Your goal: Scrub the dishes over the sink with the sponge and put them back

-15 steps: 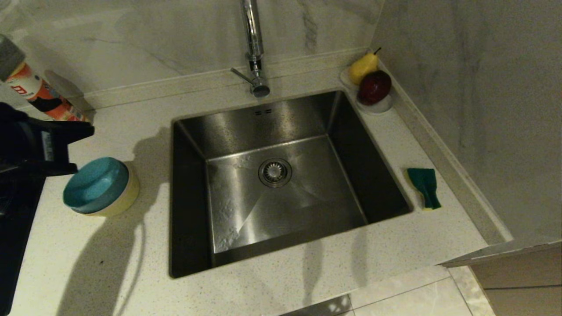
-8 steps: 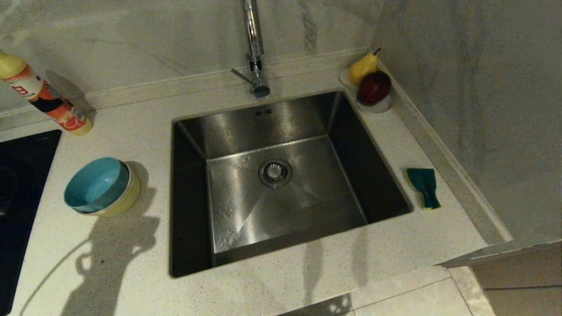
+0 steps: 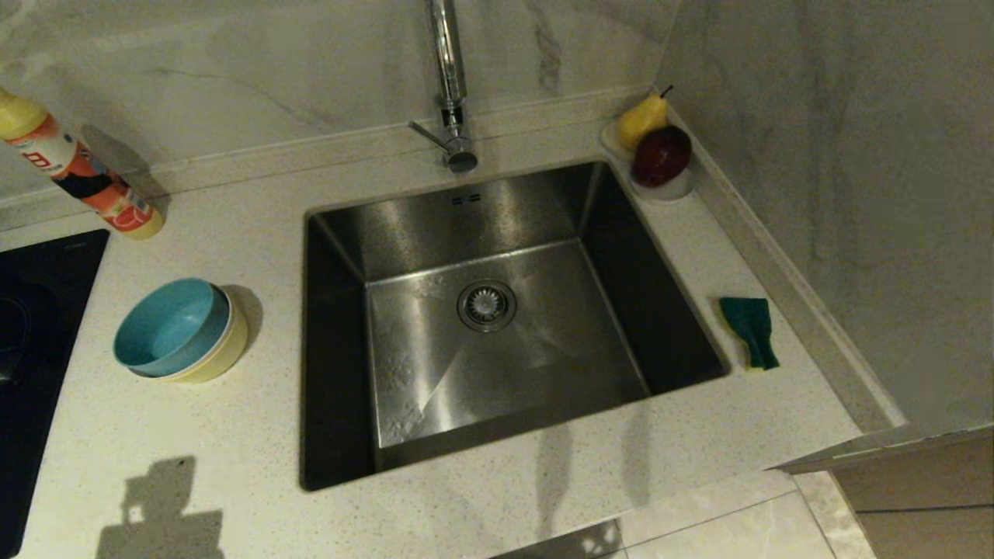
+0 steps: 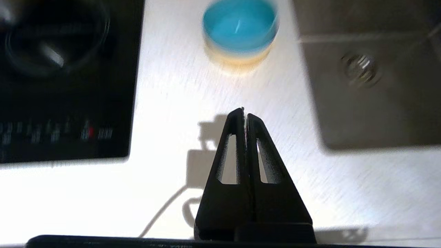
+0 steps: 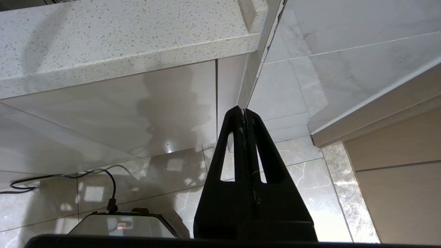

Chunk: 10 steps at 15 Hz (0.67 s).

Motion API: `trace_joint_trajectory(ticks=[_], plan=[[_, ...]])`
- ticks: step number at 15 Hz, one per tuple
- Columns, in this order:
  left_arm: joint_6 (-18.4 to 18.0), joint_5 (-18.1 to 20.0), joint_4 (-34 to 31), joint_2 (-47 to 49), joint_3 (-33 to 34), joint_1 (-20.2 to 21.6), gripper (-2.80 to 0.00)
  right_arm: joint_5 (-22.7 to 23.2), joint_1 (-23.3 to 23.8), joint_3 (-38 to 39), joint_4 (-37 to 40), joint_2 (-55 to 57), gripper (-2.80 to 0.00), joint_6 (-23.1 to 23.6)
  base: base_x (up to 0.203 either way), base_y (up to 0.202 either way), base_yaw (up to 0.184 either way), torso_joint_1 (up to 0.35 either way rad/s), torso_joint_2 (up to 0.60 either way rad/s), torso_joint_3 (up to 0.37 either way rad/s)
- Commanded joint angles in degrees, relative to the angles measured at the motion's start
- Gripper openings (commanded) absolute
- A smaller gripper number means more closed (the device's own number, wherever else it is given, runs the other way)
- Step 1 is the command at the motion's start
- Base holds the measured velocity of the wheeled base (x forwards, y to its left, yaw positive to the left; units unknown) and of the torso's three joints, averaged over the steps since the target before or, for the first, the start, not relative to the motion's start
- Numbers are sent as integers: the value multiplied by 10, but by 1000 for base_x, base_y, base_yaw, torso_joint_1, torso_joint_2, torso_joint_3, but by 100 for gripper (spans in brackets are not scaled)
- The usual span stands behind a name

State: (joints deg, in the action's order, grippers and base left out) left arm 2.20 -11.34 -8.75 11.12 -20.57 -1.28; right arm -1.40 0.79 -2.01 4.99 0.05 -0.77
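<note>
Gone from the head view is my left arm, which a second ago filled the left edge beside the bowls; only its shadow lies on the table near the front edge. My left pincer now hangs above bare table with its tips pressed together and nothing between them, the bowls ahead of it and well apart from it.

The light blue bowl sits nested in the yellow bowl, left of the sink and close to the black hob. I cannot see a pink bowl. The sponge lies green face up on the table, just right of the sink's right rim. The tap stands behind the basin, and the drain strainer sits in its middle.

A pear and a dark red fruit rest on the white dish at the back right corner. An orange bottle stands at the back left.

My right pincer hangs parked below the table's edge, tips closed and empty.
</note>
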Motion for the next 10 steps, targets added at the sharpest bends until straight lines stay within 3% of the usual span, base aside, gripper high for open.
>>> trace_joint_trajectory(ticks=[1,5,8,10], plan=[[-4,-2,-1,-60,64,7,-280,0,0,0,0,0,-280,0,0,0,0,0,0,0],[-19,49,27,-111,161,8,-280,-3,0,1,-1,0,-280,2,0,0,0,0,0,0],[-36,132,53,-111,195,8,-280,-2,0,1,0,0,-280,4,0,0,0,0,0,0],[-26,122,56,-112,196,8,-280,-2,0,0,-1,0,-280,4,0,0,0,0,0,0]])
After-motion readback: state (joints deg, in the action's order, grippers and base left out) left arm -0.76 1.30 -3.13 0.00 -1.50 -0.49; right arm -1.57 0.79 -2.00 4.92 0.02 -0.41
